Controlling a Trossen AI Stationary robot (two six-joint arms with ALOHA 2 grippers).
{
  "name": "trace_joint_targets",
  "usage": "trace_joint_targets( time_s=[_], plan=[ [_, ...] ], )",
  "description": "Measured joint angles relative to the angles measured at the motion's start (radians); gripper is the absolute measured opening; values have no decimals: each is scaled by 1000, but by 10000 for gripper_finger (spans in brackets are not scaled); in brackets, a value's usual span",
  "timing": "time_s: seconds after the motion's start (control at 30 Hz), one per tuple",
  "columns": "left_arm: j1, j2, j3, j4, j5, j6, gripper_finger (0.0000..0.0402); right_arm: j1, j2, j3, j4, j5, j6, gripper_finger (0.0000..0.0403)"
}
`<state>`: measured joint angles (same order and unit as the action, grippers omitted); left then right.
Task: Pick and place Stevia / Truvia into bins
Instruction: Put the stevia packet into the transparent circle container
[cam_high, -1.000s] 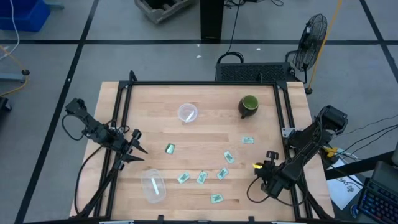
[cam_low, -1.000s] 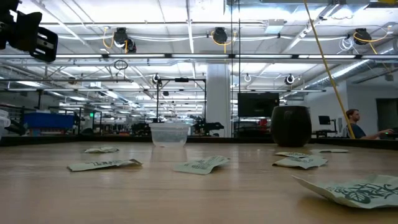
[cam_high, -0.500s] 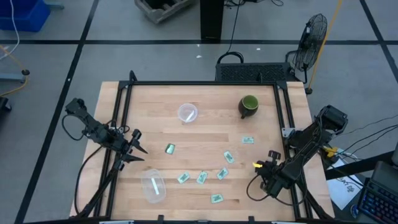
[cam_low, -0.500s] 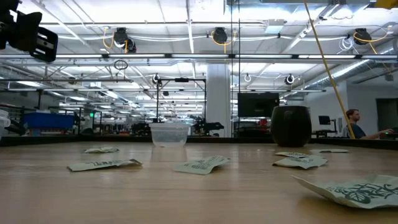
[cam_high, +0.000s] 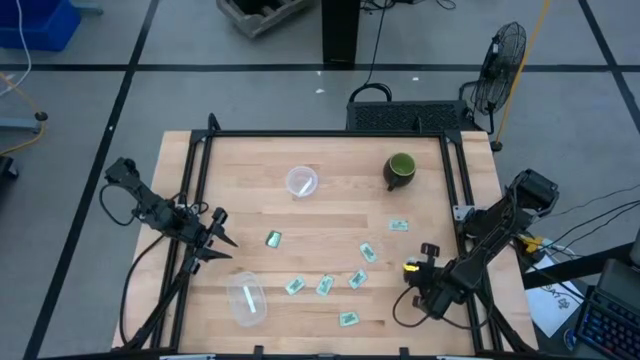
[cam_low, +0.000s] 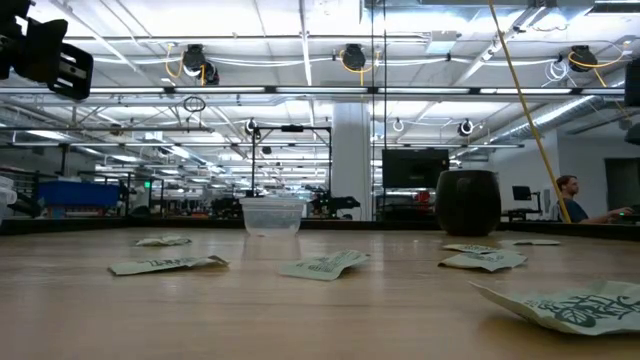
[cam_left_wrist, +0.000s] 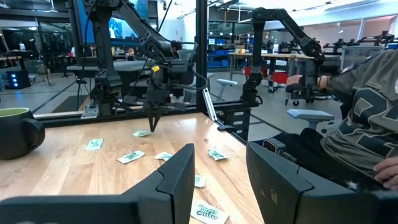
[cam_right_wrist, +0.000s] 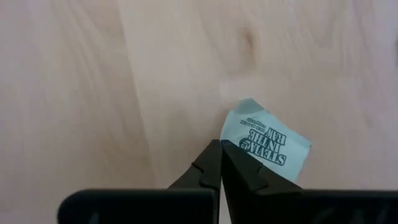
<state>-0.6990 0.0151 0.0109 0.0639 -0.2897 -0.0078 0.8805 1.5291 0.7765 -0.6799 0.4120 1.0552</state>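
Several green-and-white Stevia sachets lie flat across the table's near right half. The round clear cup stands toward the far edge, and the oval clear tub sits near the left front. My right gripper is shut and points down at the table. In the right wrist view its tips stand at the edge of one sachet. My left gripper waits open by the left edge, its fingers level above the wood. My right gripper comes from above with shut fingers at the left edge of a flat-lying sachet. Whether the tips touch it, I cannot tell.
A dark green mug stands at the far right, beyond the sachets. A black frame rail runs around the tabletop. A seated person shows at the table's side in the left wrist view. Bare wood lies between the cup and the sachets.
My right gripper has shifted a little toward the table's left edge, and has closed. Nothing else has moved.
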Motion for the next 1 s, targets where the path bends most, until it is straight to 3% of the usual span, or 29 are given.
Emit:
trace_joint_targets(
  time_s=[0.3, 0.7, 1.0],
  plan=[
    [0, 0, 0, 0, 0, 0, 150, -118, 0, 0, 264, 115, -328, 0],
    [0, 0, 0, 0, 0, 0, 150, -408, -1, 1, 760, 107, -891, 0],
    [0, 0, 0, 0, 0, 0, 150, -622, -1, 1, 1000, -56, -1052, 0]
  ],
)
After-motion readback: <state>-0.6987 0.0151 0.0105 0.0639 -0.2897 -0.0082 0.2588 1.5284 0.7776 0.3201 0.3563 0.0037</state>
